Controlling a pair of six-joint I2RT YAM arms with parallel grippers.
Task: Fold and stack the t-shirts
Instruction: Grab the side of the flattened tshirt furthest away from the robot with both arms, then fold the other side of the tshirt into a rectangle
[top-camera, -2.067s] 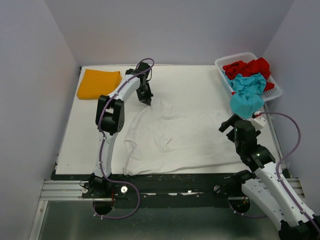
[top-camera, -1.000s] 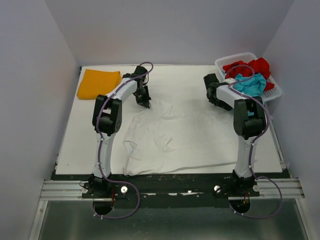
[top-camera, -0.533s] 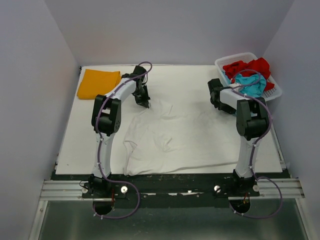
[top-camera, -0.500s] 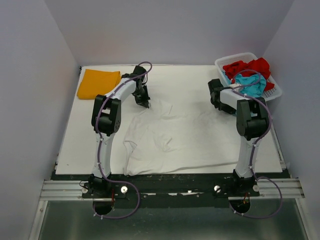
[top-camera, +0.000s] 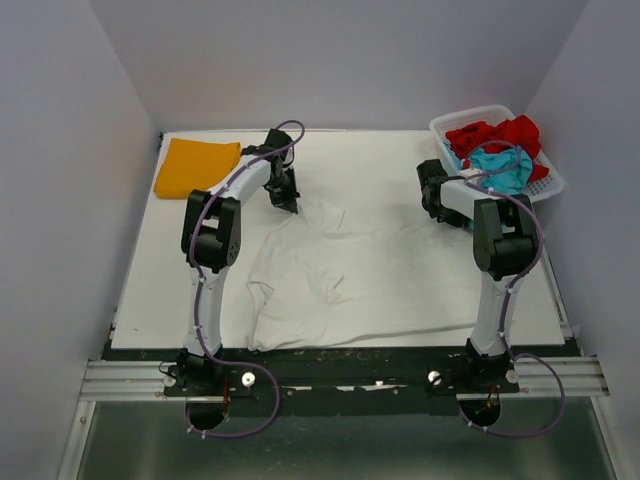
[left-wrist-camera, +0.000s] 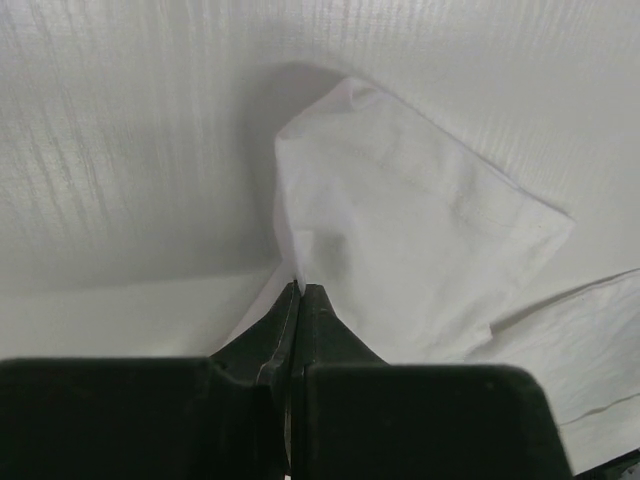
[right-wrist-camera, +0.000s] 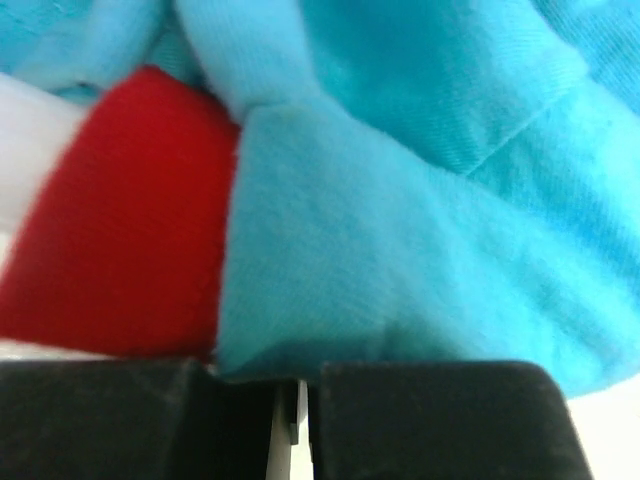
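Observation:
A white t-shirt (top-camera: 350, 270) lies spread and rumpled on the table. My left gripper (top-camera: 286, 203) is shut on its far-left sleeve (left-wrist-camera: 400, 230), which rises from the closed gripper (left-wrist-camera: 298, 290). An orange-yellow t-shirt (top-camera: 198, 167) lies folded at the far left corner. The teal t-shirt (top-camera: 503, 168) and red t-shirt (top-camera: 500, 133) sit bunched in the basket, the teal one hanging over its edge. My right gripper (top-camera: 470, 176) is low over the table at the basket's left side. In the right wrist view that gripper (right-wrist-camera: 297, 385) is shut, its tips buried in teal t-shirt cloth (right-wrist-camera: 420, 200), with the red t-shirt (right-wrist-camera: 120, 220) to the left.
The white lattice basket (top-camera: 548, 185) stands at the far right corner against the wall. Grey walls close in the table on the left, back and right. The black front rail (top-camera: 340, 380) carries both arm bases.
The right arm swung from the near right up to the basket. The teal shirt, which hung over the basket's edge, still hangs over it. The right jaws went from open to shut. The left arm barely moved.

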